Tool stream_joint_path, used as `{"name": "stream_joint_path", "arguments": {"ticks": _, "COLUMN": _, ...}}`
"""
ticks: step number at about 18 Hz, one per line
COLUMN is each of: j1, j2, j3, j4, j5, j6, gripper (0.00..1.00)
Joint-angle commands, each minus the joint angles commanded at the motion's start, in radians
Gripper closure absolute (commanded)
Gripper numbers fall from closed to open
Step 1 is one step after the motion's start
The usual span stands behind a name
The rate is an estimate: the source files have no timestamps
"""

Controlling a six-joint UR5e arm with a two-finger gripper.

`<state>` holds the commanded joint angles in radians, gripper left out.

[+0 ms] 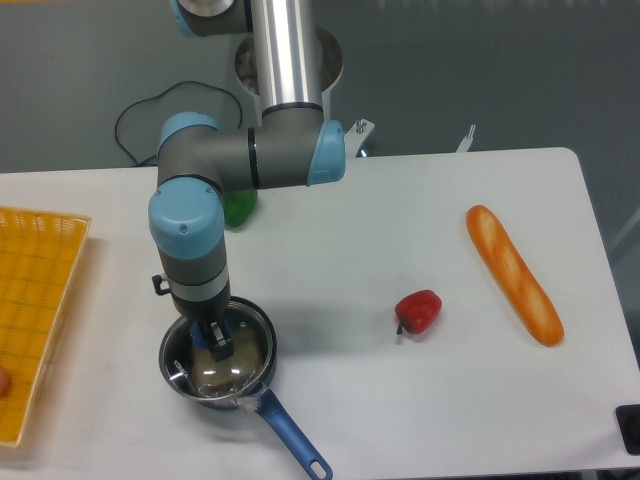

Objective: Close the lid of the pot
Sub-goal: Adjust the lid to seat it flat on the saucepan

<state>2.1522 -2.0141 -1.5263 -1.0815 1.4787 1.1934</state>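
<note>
Since the fingers [217,343] look clamped on the knob at dead centre, the lid [222,352] sits level over the pot [218,368], handle [290,444] at 5 o'clock.

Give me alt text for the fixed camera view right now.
The claw holds the lid by its knob over the pot near the table's front left. A red pepper and a baguette lie to the right, an orange tray at the left edge.
</note>
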Motion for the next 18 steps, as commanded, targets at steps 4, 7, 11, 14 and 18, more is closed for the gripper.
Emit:
{"name": "stream_joint_path", "arguments": {"ticks": 4, "j1": -0.003, "j2": -0.002, "j3": -0.008, "j4": 0.000, "j5": 0.015, "j6": 0.000, "gripper": 0.43}}
{"name": "stream_joint_path", "arguments": {"ticks": 7, "j1": -0.005, "j2": -0.003, "j3": -0.008, "j4": 0.000, "j5": 0.020, "j6": 0.002, "gripper": 0.28}}
{"name": "stream_joint_path", "arguments": {"ticks": 11, "j1": -0.005, "j2": -0.003, "j3": -0.008, "j4": 0.000, "j5": 0.020, "j6": 0.003, "gripper": 0.21}}
{"name": "stream_joint_path", "arguments": {"ticks": 14, "j1": -0.005, "j2": -0.003, "j3": -0.006, "j4": 0.000, "j5": 0.020, "j6": 0.003, "gripper": 0.14}}
{"name": "stream_joint_path", "arguments": {"ticks": 18, "j1": -0.003, "j2": -0.003, "j3": -0.006, "j4": 0.000, "j5": 0.020, "j6": 0.005, "gripper": 0.05}}
